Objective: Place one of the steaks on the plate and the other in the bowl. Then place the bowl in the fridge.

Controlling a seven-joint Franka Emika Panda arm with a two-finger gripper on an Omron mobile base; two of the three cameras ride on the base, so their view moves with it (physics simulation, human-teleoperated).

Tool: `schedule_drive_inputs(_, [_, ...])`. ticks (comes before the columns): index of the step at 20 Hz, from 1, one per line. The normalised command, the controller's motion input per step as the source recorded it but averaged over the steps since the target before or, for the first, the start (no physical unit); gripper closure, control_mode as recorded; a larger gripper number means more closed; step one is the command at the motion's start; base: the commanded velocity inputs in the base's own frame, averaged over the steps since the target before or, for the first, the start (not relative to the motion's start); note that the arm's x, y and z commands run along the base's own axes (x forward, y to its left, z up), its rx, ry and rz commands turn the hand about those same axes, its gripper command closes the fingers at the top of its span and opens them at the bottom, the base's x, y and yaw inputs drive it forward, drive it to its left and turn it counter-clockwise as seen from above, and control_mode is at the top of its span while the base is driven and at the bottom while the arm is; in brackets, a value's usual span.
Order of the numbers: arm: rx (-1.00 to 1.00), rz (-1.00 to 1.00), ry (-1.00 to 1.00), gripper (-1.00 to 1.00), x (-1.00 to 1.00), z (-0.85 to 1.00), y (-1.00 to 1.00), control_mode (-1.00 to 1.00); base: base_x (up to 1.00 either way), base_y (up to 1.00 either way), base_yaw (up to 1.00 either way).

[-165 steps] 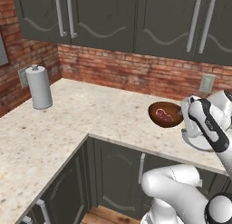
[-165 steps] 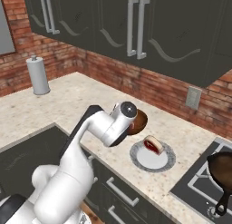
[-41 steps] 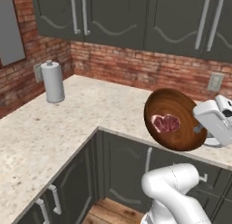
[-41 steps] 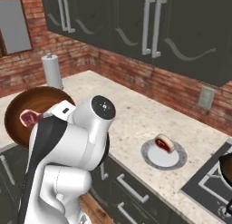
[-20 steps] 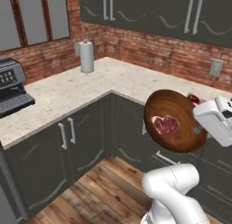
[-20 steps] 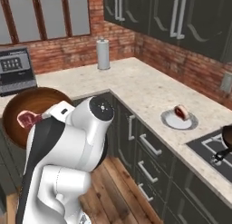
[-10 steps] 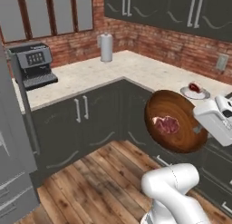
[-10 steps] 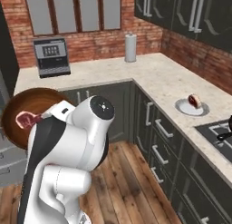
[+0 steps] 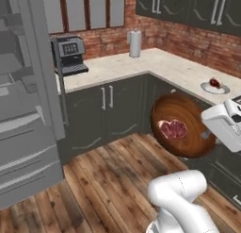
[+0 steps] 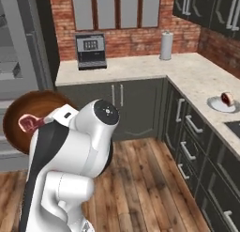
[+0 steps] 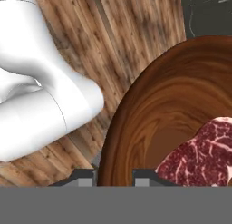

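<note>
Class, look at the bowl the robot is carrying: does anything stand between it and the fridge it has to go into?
Nothing visible does. The claw is shut on the bowl, with a steak inside. Bare wooden floor lies between the bowl and the fridge, whose door already stands open.

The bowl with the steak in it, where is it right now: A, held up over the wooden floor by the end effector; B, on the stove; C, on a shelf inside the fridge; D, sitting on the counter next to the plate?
A: the bowl with a steak inside hangs over the wooden floor, its rim clamped by the end effector.
</note>
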Motion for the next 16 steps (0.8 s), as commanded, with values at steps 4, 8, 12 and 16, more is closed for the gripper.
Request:
schedule_drive_inputs(4, [0.00,0.00,0.00,1.00,0.00,0.00,0.00,1.00,-0.36,0.78,0.25])
schedule_drive_inputs(8, [0.00,0.00,0.00,1.00,0.00,0.00,0.00,1.00,-0.05,1.00,0.21])
schedule_drive_inputs(12, [0.00,0.00,0.00,1.00,0.00,0.00,0.00,1.00,0.00,1.00,0.19])
schedule_drive_inputs(16, [0.00,0.00,0.00,1.00,0.00,0.00,0.00,1.00,0.00,0.99,0.17])
